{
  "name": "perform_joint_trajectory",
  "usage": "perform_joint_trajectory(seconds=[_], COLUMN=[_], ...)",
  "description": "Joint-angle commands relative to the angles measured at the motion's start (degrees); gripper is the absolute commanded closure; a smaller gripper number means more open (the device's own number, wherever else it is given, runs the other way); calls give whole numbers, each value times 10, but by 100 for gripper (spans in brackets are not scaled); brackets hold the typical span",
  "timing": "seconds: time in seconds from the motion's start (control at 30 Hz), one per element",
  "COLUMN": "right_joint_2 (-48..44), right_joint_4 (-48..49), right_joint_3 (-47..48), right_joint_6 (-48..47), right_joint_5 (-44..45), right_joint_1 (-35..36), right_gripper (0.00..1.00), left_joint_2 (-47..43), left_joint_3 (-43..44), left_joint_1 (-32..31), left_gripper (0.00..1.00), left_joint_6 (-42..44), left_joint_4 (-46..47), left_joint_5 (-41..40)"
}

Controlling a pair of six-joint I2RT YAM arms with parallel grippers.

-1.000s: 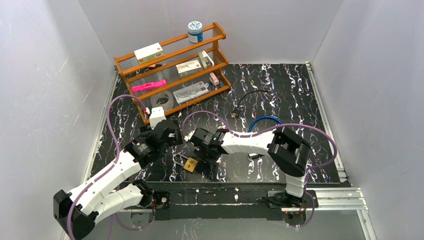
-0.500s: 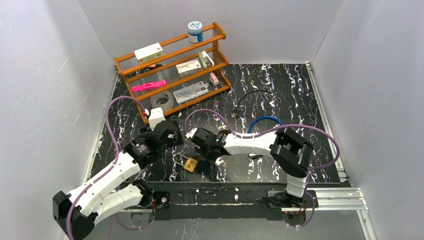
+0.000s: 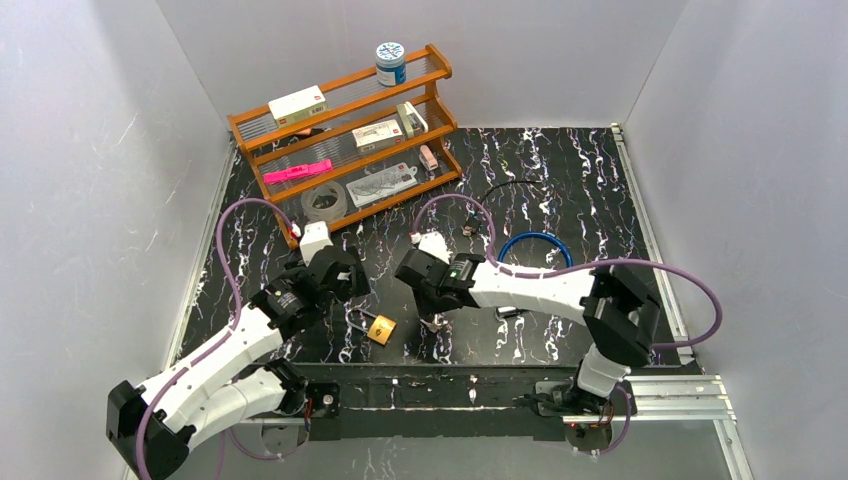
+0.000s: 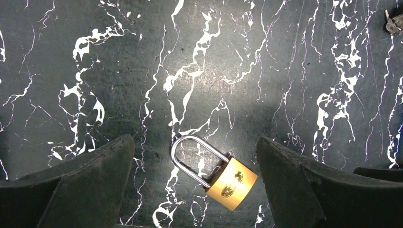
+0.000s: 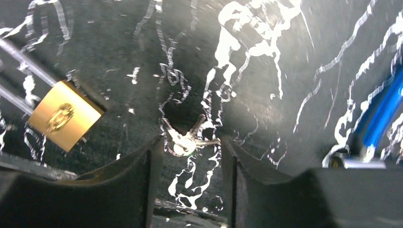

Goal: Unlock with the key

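Observation:
A brass padlock (image 3: pixel 379 328) with a steel shackle lies flat on the black marbled table near the front edge. In the left wrist view it (image 4: pixel 232 183) lies between and below the fingertips of my left gripper (image 4: pixel 195 142), which is open and hovers over it. My left gripper (image 3: pixel 345 285) is just behind and to the left of the padlock. A small bunch of keys (image 5: pixel 185 142) lies on the table at the tips of my right gripper (image 5: pixel 192 140), which is open around them. My right gripper (image 3: pixel 427 297) is right of the padlock (image 5: pixel 64 120).
A wooden rack (image 3: pixel 345 135) with small boxes and a jar stands at the back left, with a tape roll (image 3: pixel 322 203) on its lowest shelf. A blue cable ring (image 3: pixel 530 245) and a black cable (image 3: pixel 500 195) lie behind the right arm. The table's front rail is close below.
My right gripper has risen and turned, and now sits over the keys. My left gripper has hardly moved. The padlock has not moved.

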Motion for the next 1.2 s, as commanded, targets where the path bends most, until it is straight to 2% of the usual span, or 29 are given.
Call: perform_joint_trajectory(seconds=[0.0,0.1,0.27,0.57,0.73,0.83,1.0,1.17], right_joint_2=[46,71,75,95,110,116,119,94], right_joint_4=[-135,-144,-97,-74,-66,-63,-49,-24], right_joint_3=[43,48,34,35,30,25,13,4], right_joint_6=[173,193,178,170,167,166,170,155], right_joint_5=[33,20,7,-11,-23,-30,-34,-4], right_joint_1=[1,2,4,3,3,3,1,2], right_gripper=[49,54,61,60,65,71,90,96], left_joint_2=[2,2,-7,-9,-12,-13,-11,-12], left_joint_3=[-7,-14,-36,-49,-52,-52,-49,-46], left_joint_1=[1,2,1,1,1,1,1,1], left_gripper=[2,2,2,2,2,2,2,2], left_joint_6=[-12,-14,-26,-25,-24,-25,-25,-24], left_joint_4=[9,16,30,39,39,39,40,41], left_joint_5=[-2,5,15,23,24,27,32,40])
